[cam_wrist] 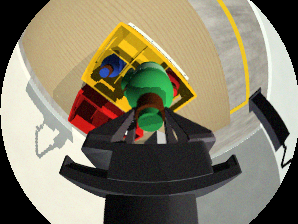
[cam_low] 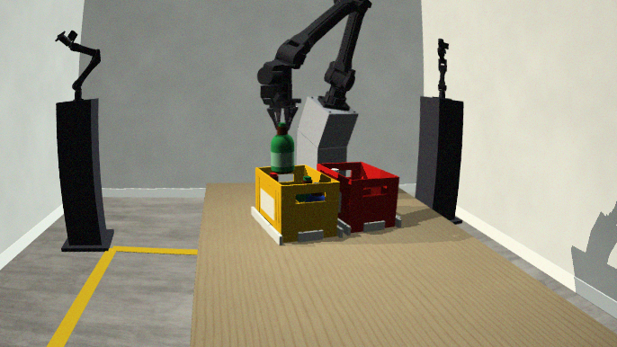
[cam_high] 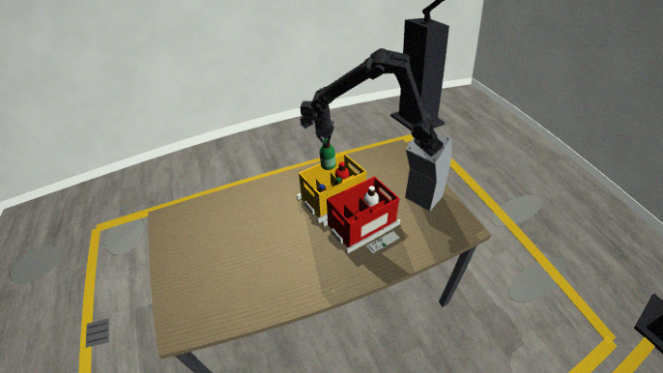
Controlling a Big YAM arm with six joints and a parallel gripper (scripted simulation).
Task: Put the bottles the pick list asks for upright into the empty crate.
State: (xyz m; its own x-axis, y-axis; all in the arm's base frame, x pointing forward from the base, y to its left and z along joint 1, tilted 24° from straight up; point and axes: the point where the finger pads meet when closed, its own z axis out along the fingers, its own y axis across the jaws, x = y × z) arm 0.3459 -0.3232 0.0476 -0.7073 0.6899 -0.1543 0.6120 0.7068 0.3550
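Green btl [cam_high: 328, 157] [cam_low: 282, 155] [cam_wrist: 148, 89] hanging upright, long axis vert., directly below gripper [cam_high: 326, 140] [cam_low: 281, 128] [cam_wrist: 150, 119], whose fingers are closing part-way on its neck. Btl clearing yellow crate [cam_high: 320, 205] [cam_low: 310, 216] [cam_wrist: 102, 53]; red crate [cam_high: 344, 231] [cam_low: 373, 204] [cam_wrist: 80, 119] sitting beside, nearer arm base, prob. next.

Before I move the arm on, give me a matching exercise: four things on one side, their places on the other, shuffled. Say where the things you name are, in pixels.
Things:
1. held green bottle [cam_high: 328, 157] [cam_low: 282, 150] [cam_wrist: 148, 87]
2. white bottle [cam_high: 371, 197]
3. blue bottle [cam_high: 322, 187] [cam_wrist: 113, 66]
4. pick list [cam_high: 383, 243]

Places:
A. inside the yellow crate [cam_high: 310, 195] [cam_low: 310, 216] [cam_wrist: 103, 46]
B. on the table [cam_high: 232, 261] [cam_low: 360, 288] [cam_wrist: 60, 30], beside the red crate [cam_high: 346, 232] [cam_low: 371, 207] [cam_wrist: 80, 106]
C. hanging from the gripper [cam_high: 326, 140] [cam_low: 281, 128] [cam_wrist: 150, 117]
D. inside the red crate

Pairs: 1-C; 2-D; 3-A; 4-B
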